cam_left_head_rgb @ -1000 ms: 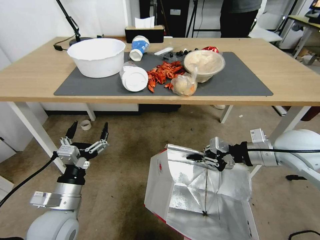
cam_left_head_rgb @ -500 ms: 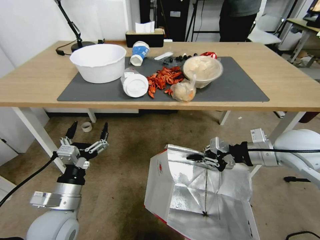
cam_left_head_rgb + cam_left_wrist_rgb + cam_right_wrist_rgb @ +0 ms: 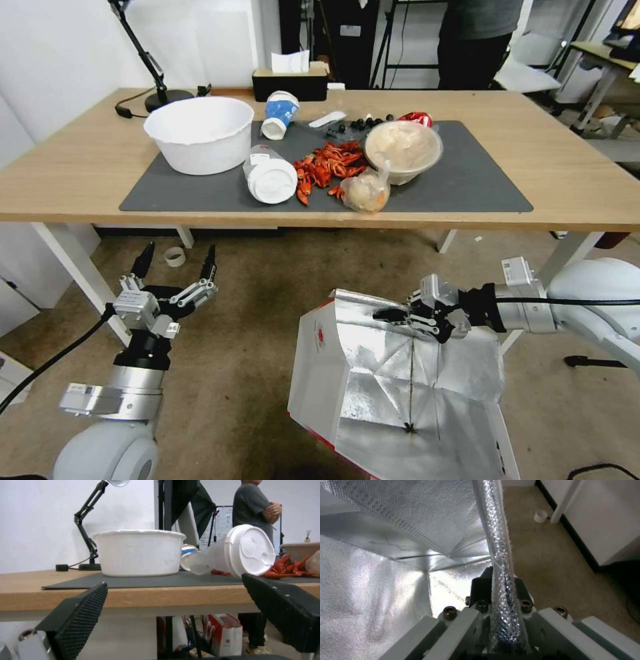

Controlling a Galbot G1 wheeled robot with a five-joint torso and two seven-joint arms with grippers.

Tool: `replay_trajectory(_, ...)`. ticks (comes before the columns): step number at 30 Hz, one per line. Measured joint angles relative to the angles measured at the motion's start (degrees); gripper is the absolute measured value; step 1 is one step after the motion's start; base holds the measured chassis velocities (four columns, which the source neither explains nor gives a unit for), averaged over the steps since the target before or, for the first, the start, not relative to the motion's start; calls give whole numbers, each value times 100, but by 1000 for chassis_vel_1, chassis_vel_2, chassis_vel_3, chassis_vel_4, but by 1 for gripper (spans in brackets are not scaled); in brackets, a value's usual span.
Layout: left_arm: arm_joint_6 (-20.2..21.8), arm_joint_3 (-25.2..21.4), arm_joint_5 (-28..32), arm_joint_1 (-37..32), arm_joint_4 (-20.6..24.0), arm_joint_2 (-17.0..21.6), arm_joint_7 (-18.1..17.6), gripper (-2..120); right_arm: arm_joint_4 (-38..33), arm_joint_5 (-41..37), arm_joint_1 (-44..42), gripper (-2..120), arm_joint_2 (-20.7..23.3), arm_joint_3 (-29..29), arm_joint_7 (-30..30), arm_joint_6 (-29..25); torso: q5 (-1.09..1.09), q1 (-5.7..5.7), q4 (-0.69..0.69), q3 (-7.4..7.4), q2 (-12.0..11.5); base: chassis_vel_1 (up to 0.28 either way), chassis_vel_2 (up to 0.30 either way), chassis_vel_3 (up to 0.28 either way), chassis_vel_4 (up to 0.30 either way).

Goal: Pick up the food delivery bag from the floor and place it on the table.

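The food delivery bag (image 3: 373, 373), white with a red round logo and silver foil lining, gapes open over the carpet in front of the table (image 3: 67, 173). My right gripper (image 3: 390, 313) is shut on the bag's far rim. In the right wrist view the foil rim (image 3: 496, 542) runs straight between the closed fingers (image 3: 480, 587). I cannot tell whether the bag's bottom touches the floor. My left gripper (image 3: 177, 257) hangs open and empty at the lower left, below the table's front edge. In the left wrist view its two black fingers (image 3: 80, 615) stand wide apart.
The dark mat (image 3: 480, 180) holds a white bowl (image 3: 198, 133), a tipped lidded cup (image 3: 270, 175), red shells (image 3: 330, 160), a lidded bowl (image 3: 403, 147) and a small clear knotted bag (image 3: 363, 190). White table legs (image 3: 73, 267) stand beside my left arm. A tape roll (image 3: 175, 257) lies on the carpet.
The whole picture has shifted: the table now sits lower and shows more of its top, so the camera has moved. Both grippers and the bag keep their places in the view.
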State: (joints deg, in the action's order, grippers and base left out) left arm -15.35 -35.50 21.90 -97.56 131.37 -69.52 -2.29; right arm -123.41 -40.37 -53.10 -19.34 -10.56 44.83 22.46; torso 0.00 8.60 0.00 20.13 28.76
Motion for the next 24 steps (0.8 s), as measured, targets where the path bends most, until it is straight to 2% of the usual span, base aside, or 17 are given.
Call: replay_trajectory(24, -3, -6, 6, 14, 2, 12, -6, 100, 19, -47, 5, 0, 3, -5, 49, -45, 0, 210, 0, 352, 562, 0, 0, 0, 0)
